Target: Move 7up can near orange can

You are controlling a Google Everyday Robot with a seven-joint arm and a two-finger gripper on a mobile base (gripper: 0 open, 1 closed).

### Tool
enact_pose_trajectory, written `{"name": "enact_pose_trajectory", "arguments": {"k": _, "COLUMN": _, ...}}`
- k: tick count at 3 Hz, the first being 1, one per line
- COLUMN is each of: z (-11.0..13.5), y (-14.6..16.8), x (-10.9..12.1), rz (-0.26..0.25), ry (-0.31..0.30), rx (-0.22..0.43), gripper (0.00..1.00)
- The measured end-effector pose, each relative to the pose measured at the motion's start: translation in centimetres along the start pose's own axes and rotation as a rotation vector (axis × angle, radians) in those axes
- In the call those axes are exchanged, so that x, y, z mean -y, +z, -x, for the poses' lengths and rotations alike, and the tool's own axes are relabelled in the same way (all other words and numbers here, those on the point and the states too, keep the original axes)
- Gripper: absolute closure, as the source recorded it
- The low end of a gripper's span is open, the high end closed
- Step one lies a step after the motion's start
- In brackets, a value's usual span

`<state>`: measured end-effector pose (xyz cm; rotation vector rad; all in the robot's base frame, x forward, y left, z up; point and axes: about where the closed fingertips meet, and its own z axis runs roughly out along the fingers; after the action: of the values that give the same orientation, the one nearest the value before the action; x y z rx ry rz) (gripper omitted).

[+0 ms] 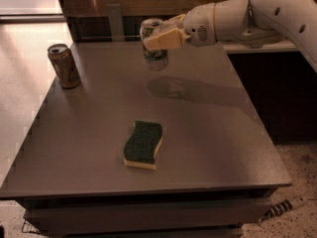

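My cream two-finger gripper is clamped on the small silver-white 7up can w/ green lettering, upright, held clear above the grey tabletop at the back. The dull orange-brown can stands well apart at picture-left, so I judge the carry goes that way.

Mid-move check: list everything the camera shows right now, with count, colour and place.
7up can: one, silver-white with green lettering, held above the table's far middle.
orange can: one, orange-brown, upright at the table's far left corner.
sponge: one, green over yellow, flat near the table's front middle.
table: one, grey, fills most of the view.
cable: one, striped, on the floor lower right.
arm: one, white, reaching in from upper right.
gripper: one, cream, jaws shut on the 7up can's upper part.
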<state>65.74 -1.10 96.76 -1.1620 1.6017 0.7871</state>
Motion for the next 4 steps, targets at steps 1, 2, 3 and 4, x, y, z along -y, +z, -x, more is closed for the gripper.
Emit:
{"name": "enact_pose_trajectory", "arguments": {"k": 1, "z": 0.0, "y": 6.0, "x": -0.7, "rz": 0.077, "ry": 0.049, "rx": 0.027, "gripper": 1.00}}
{"name": "enact_pose_trajectory", "arguments": {"k": 2, "z": 0.5, "y": 10.2, "x": -1.5, "rz": 0.164, "ry": 0.070, "rx": 0.076, "gripper": 1.00}}
{"name": "enact_pose_trajectory", "arguments": {"k": 3, "z": 0.9, "y": 11.2, "x": -1.8, "rz": 0.198, "ry": 0.063, "rx": 0.100, "gripper": 1.00}}
{"name": "enact_pose_trajectory", "arguments": {"k": 4, "z": 0.9, "y": 11.3, "x": -1.8, "rz": 0.199, "ry": 0.063, "rx": 0.100, "gripper": 1.00}}
